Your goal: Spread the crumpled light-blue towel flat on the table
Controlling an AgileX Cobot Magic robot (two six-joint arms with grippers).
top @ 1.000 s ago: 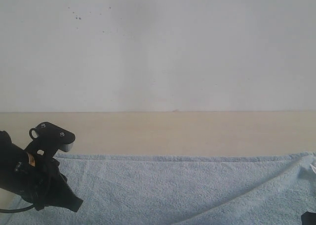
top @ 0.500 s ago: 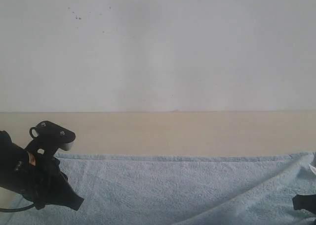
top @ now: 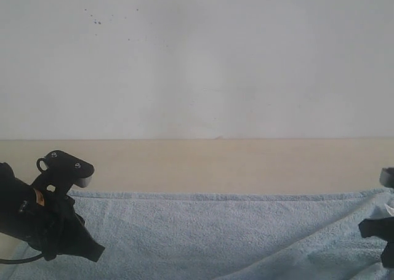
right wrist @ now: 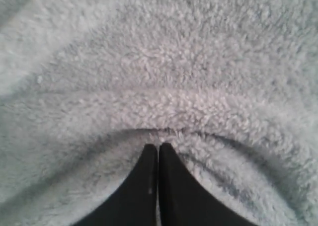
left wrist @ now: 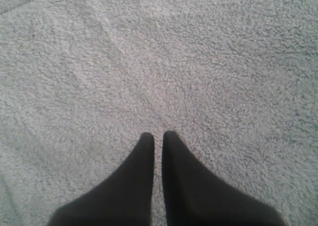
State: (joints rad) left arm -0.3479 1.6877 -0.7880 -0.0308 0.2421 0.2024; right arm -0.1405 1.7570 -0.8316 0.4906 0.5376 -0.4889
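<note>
The light-blue towel (top: 215,231) lies spread across the near part of the beige table (top: 215,163), with one long crease running toward the right. My left gripper (top: 92,253) hovers over the towel's left end. In the left wrist view the left gripper (left wrist: 158,135) is shut, with only a thin slit between the fingers and nothing in it, over flat towel (left wrist: 174,62). My right gripper (right wrist: 158,145) is shut, its tips against a raised fold of the towel (right wrist: 174,97); no cloth shows between the fingers. The right arm (top: 380,231) shows at the right edge.
A white speckled wall (top: 197,58) stands behind the table. A bare strip of tabletop runs between the towel's far hem (top: 215,197) and the wall.
The right arm has risen into the exterior view at the right edge. The left arm has stayed in place, and the towel's crease has hardly shifted.
</note>
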